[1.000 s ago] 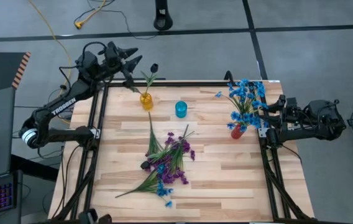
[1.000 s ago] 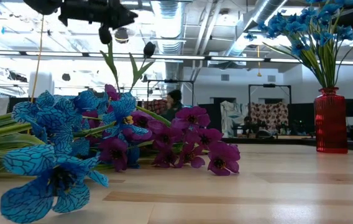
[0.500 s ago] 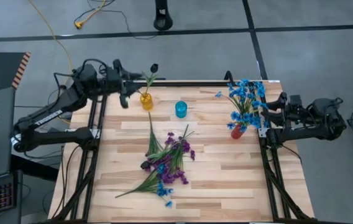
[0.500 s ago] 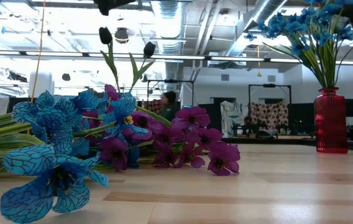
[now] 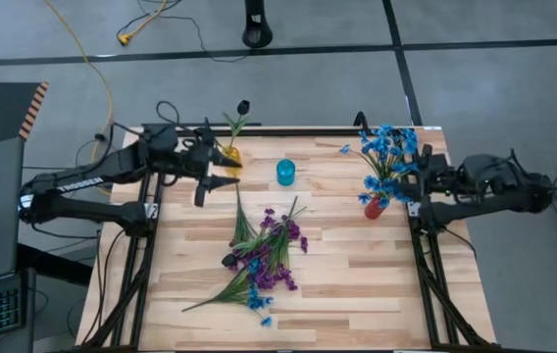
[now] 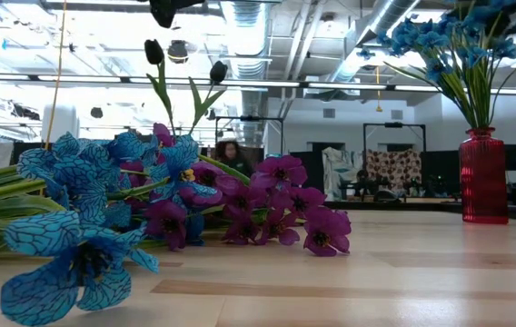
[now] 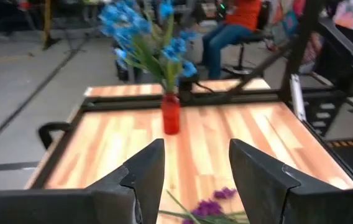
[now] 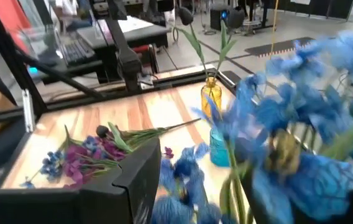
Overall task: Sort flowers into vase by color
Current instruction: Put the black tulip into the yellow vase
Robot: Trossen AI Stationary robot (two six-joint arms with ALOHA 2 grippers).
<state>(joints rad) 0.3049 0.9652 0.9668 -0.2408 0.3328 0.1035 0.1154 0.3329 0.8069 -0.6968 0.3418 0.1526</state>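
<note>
High view: three vases, one flower pile

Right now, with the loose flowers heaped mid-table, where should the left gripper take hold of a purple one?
Grip a purple flower by its thin green stem, not the blossom. The stems fan out toward the yellow vase, clear of the tangled heads, so that end looks easiest to single out. The left gripper hovers open just beyond those stem ends; come straight down from above, fingers either side of one stem.
</note>
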